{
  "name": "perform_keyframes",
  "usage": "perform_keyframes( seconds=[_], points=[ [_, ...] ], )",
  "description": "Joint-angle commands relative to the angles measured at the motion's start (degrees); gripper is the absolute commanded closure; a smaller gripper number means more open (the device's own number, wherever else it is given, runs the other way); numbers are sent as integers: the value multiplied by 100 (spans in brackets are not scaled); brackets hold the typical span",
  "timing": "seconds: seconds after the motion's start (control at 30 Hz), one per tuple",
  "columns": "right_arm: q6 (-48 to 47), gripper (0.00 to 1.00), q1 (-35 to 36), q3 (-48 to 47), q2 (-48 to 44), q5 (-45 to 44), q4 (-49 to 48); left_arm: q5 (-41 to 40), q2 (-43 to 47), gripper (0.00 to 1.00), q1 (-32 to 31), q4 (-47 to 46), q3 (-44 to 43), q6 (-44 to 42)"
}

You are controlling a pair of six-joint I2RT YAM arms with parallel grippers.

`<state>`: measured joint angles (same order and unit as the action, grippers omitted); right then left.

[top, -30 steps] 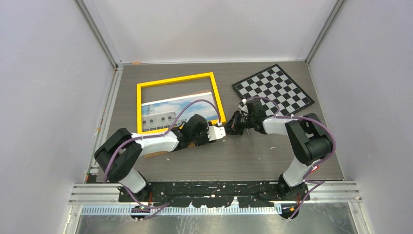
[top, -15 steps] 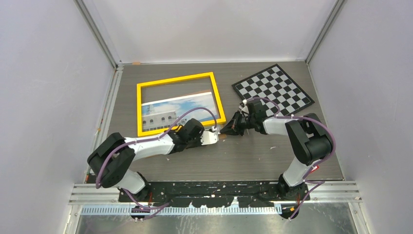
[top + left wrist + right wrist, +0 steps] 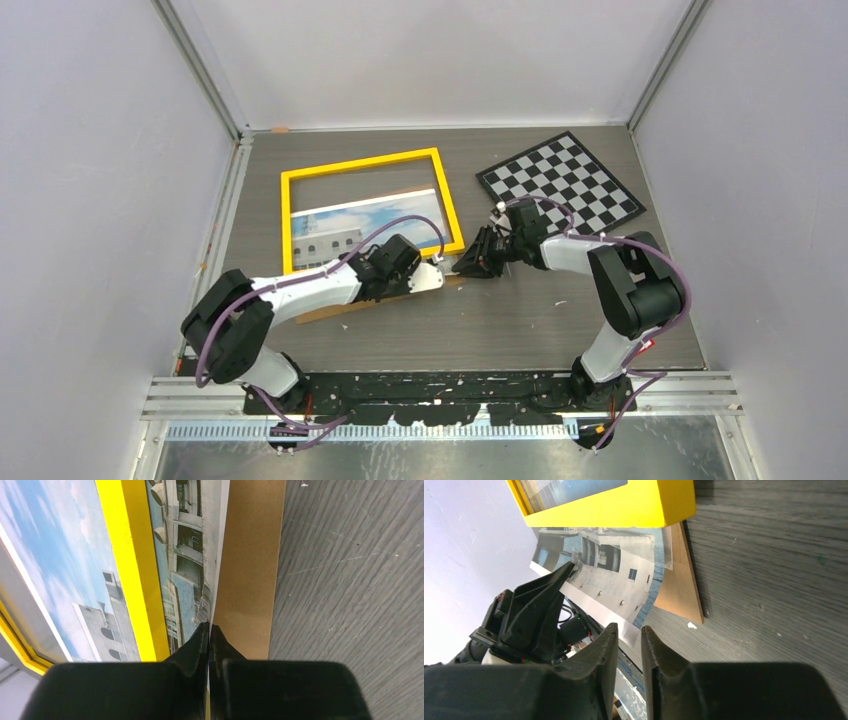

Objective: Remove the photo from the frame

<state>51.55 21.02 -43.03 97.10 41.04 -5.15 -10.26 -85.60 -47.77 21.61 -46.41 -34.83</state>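
Now: the yellow frame (image 3: 361,163) lies flat on the dark wood-grain table (image 3: 350,605), at about 11 o'clock from table centre in the top view. A black-and-white checkerboard (image 3: 560,180) sits at 1 o'clock, apart from it. The photo (image 3: 187,580), a pale building under blue sky, fills only the 6 o'clock half of the frame's opening and pokes out under the 6 o'clock bar. Beneath it a brown backing board (image 3: 250,570) juts farther onto the table.

Left gripper (image 3: 209,630), at the middle of the frame's 6 o'clock bar: jaws pressed together, pinching the photo's protruding edge.

Right gripper (image 3: 629,637), just at 3 o'clock of the left one: jaws slightly spread. The photo's corner lies in line with the narrow gap; contact cannot be told.
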Motion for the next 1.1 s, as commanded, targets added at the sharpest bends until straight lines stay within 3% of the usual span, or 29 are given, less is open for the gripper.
perform_keyframes(
  seconds=[0.0, 0.17, 0.27, 0.5, 0.7, 1.07],
  points=[
    [-1010, 65, -64, -517, -357, -143, 1136, 440, 178, 100, 10, 1137, -386, 126],
    [-2075, 38, -232, -1005, -616, -541, 2226, 1239, 298, 100, 4, 2619, -1055, 285],
    [-2769, 30, -379, -1542, -460, -735, 2853, 1628, 347, 100, -13, 3516, -1522, 326],
    [-3876, 26, -630, -2866, 48, -720, 4054, 2242, 369, 100, -5, 5597, -2886, 345],
    [-4237, 25, -628, -3449, 224, -773, 4206, 2558, 529, 100, 12, 6893, -4151, 376],
    [-4166, 22, -626, -4660, 882, -807, 4453, 2654, 1535, 100, 469, 7359, -5634, 626]
  ],
)
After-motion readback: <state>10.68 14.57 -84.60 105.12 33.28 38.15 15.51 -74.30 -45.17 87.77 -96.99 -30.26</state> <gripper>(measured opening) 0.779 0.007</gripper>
